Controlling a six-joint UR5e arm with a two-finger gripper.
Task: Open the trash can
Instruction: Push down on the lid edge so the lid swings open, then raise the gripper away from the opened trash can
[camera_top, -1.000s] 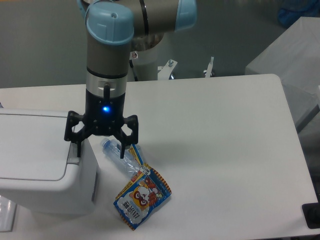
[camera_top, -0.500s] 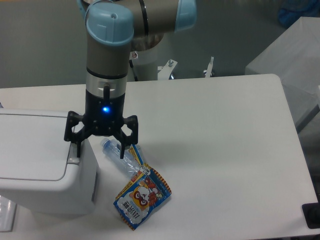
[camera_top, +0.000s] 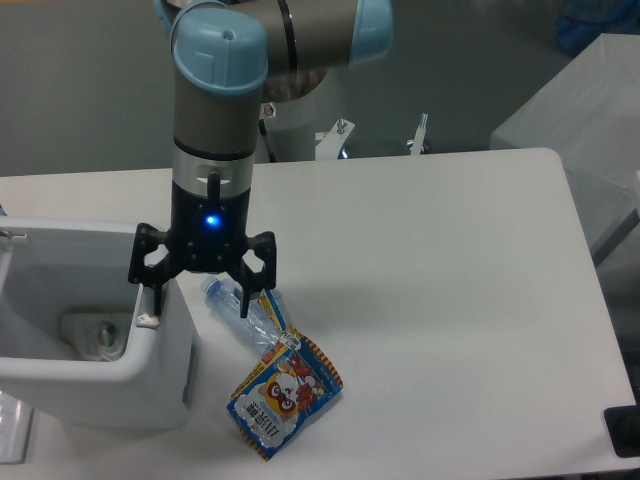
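Trash can (camera_top: 110, 375): far left of the counter (camera_top: 450, 300), partly cut off by the frame edge. A moment ago its flat lid lay shut across the top; now the lid is gone from view and I look straight down into the open cavity, with something crumpled lying at the bottom.
Push-strip: at the can's right rim. One claw finger (camera_top: 152, 298) comes down right at it; I judge it touching, though I can't be sure.
Claw (camera_top: 198, 295): spread wide, holding nothing, one finger over the can's edge and the other hanging high above the bottle. It has barely shifted over the last second.
Plastic bottle (camera_top: 240, 310): lying on the counter just right of the can, partly under the claw.
Snack packet (camera_top: 285, 393): touching the bottle's lower end, flat on the counter.
Task reading: the press looks to have released the lid, so I count the can as open.
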